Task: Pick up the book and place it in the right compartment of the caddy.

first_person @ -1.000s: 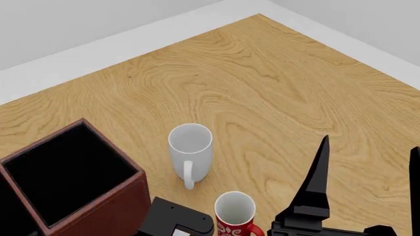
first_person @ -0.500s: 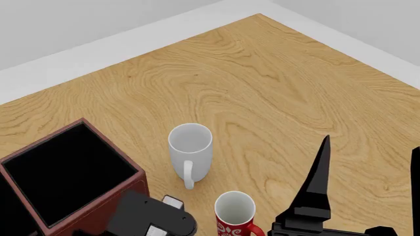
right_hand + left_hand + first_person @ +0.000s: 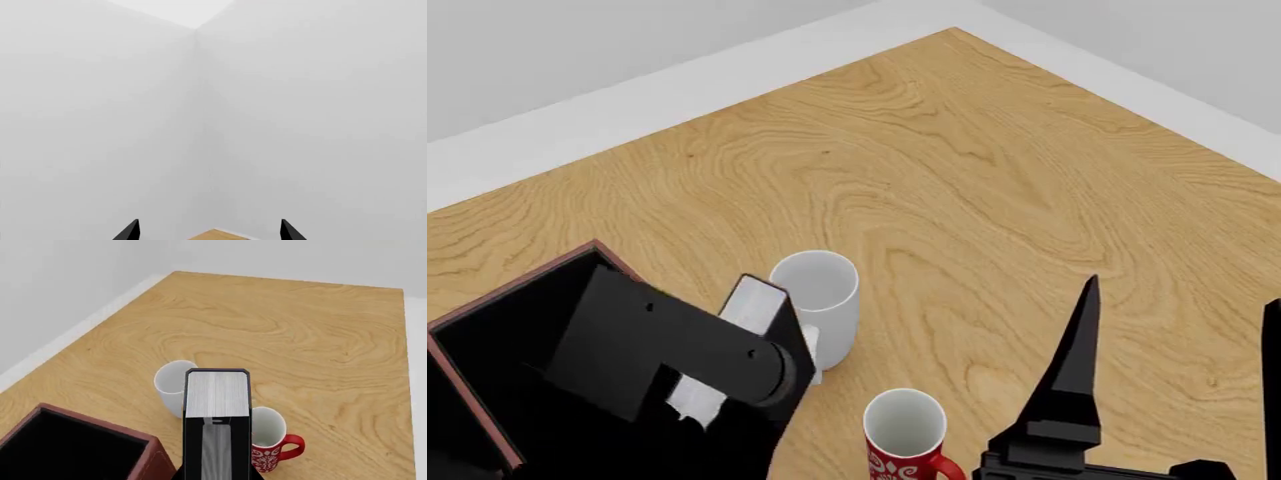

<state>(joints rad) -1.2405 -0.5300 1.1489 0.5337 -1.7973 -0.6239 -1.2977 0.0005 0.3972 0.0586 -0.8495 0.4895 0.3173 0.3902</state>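
Found the book (image 3: 217,400) pinched in the left tool (image 3: 761,335), lifted off the wooden surface (image 3: 961,180), just beside the caddy (image 3: 143,462) and not yet in it. Looked into the right compartment (image 3: 67,445) from the left wrist: black lining, nothing visible inside. Noted a white mug (image 3: 827,300) and a red patterned mug (image 3: 905,440) upright near the caddy, both with bare white insides. Lost much of the compartment in the head view behind the left arm; could not make out the left fingers around the book, and the caddy's other pockets were cut off. Saw the book's long axis running out from the wrist, white page edges toward that camera, far end overlapping the white mug. Caught the right tool (image 3: 208,230) spread wide, pinching nothing, aimed at blank wall.
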